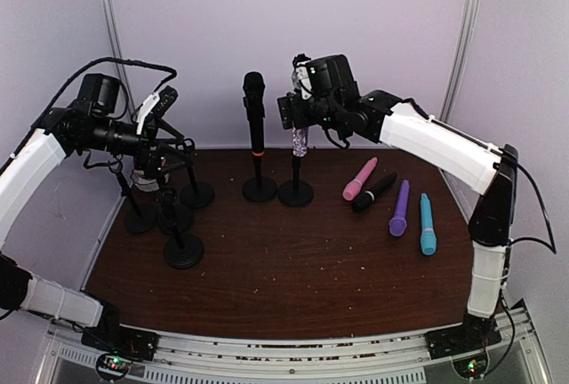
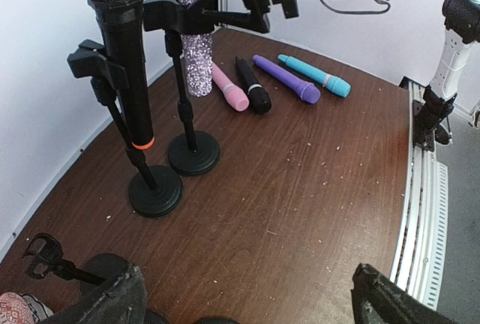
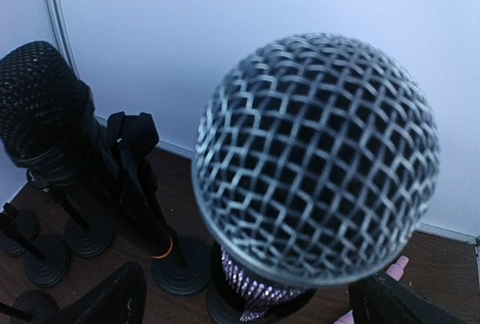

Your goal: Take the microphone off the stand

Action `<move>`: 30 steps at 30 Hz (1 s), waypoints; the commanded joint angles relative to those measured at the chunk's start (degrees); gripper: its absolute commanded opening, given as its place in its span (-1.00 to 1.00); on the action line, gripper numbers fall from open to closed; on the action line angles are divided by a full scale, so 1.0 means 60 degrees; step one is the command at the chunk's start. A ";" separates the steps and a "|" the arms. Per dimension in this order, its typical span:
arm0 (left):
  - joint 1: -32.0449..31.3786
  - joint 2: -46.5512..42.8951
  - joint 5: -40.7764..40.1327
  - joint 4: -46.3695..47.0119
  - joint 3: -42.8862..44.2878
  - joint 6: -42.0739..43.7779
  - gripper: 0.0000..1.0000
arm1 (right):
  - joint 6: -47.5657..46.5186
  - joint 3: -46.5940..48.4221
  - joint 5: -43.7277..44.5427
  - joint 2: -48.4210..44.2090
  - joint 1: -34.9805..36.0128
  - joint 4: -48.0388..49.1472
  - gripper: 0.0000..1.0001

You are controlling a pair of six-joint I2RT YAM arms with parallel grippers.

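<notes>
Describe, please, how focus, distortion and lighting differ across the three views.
Top external: even soft light, sharp throughout, faint shadows on the table. Left wrist: wide-angle lens curves the table edge. Right wrist: the silver microphone head fills the frame; the black microphone behind looks slightly softer.

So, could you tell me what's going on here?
The right gripper is open around the handle of the glittery microphone, not yet lifted from its stand. A black microphone stands clipped beside it. The left gripper hangs open near empty stands, holding nothing. Four other microphones lie on the table.
</notes>
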 commanded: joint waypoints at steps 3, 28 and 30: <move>-0.0043 -0.0224 -0.0089 0.0076 -0.0021 0.0179 0.96 | -0.0410 0.0743 0.0808 0.0576 -0.0124 0.0648 0.78; -0.0215 0.0113 0.0017 -0.0009 0.0035 0.0297 0.95 | -0.0311 -0.1664 -0.1225 -0.2362 0.0189 0.0624 -0.81; -0.0411 0.0229 -0.0008 0.0000 0.0114 0.0315 0.95 | -0.0139 -0.2246 -0.1711 -0.2868 0.0264 0.0697 -0.82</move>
